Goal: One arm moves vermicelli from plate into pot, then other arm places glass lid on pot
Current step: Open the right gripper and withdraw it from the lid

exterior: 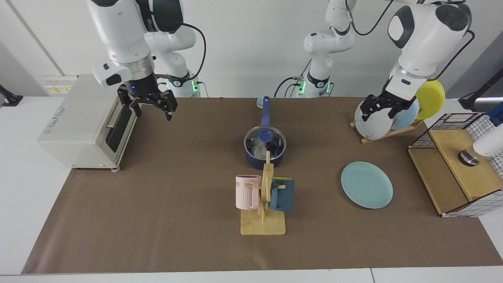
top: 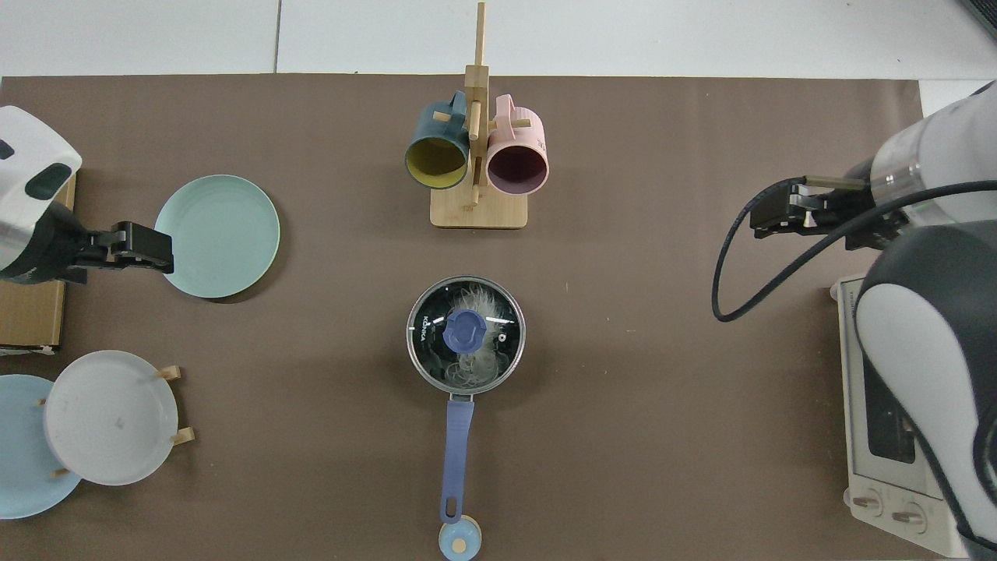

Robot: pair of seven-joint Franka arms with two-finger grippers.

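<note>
Near the toaster oven [exterior: 88, 120], at the side of the brown mat [exterior: 177, 220], the right gripper [exterior: 148, 105] hangs in the air with its two fingers [exterior: 169, 107] spread wide apart, and they hold nothing and touch nothing. At the other side of the table the left gripper [exterior: 380, 107] is high above the table, on the camera side of the rack of dishes [exterior: 387, 129], in front of the white dish [exterior: 371, 120]; its fingers are also apart and empty, and this arm waits. Well away from both grippers, at the middle of the mat, stands the pot [top: 466, 335], with its long blue handle [top: 455, 460] pointing toward the robots. On the pot sits the glass lid [top: 436, 312], flat on the rim, with its blue knob [top: 465, 330] at the centre. Through the glass the vermicelli [top: 477, 366] shows as white threads inside the pot. Between the pot and the left gripper lies the plate [exterior: 366, 184], flat on the mat and bare. Just in front of the pot, on the camera side in the facing view, is the wooden mug stand [exterior: 264, 220] with a pink mug [exterior: 247, 192] and a dark blue mug [exterior: 283, 194].
</note>
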